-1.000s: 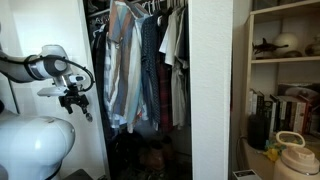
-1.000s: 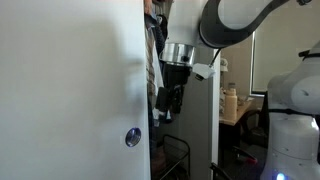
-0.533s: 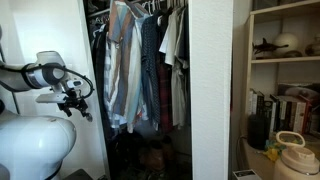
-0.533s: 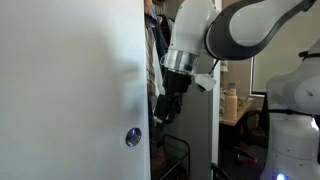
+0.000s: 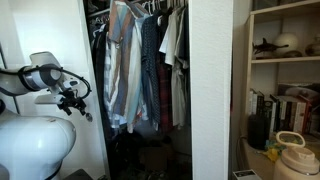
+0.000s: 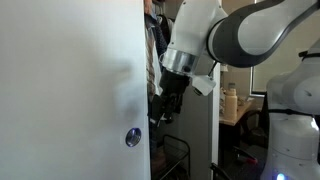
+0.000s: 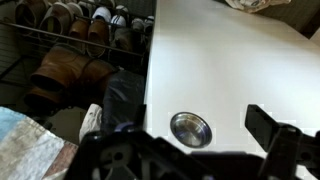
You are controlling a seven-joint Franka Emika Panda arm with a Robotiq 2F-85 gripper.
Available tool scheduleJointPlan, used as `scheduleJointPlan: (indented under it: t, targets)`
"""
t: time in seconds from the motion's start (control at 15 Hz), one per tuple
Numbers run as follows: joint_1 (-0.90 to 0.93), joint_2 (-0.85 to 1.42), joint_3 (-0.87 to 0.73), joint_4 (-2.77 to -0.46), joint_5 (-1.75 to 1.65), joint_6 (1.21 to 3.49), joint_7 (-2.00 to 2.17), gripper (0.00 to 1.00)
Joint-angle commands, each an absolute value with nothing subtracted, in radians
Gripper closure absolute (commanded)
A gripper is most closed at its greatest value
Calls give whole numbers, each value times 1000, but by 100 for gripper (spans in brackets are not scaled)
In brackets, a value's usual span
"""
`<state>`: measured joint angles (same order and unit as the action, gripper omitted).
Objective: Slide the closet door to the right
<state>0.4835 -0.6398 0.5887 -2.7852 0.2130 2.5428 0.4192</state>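
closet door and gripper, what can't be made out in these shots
- closet door: top and bottom cut off by frame edges in an exterior view.
- gripper: dark and small in both exterior views; contact with the door edge unclear.
- finger pull: blurred in wrist view; its depth unreadable.

The hand (image 7: 186, 134) is blurred and cropped below.

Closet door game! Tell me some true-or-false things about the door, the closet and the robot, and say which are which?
The closet door is white. True.
Its round pull is bright red. False: it is silvery metal.
The closet is empty. False: clothes hang inside.
Shoes sit on a rack beside the door. True.
The jaws are clamped on a shirt. False: they stand open, holding nothing.
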Motion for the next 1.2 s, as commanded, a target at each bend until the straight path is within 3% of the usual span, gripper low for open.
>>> scheduleJointPlan:
  t: [0.0,0.33,1.13]
  targets:
    - [432,-657,709,-2784,173,2631,585,0]
    - [365,-700,860,-2779,140,2622,770,0]
    - [135,-677,1033,-2780,16,2696,852,0]
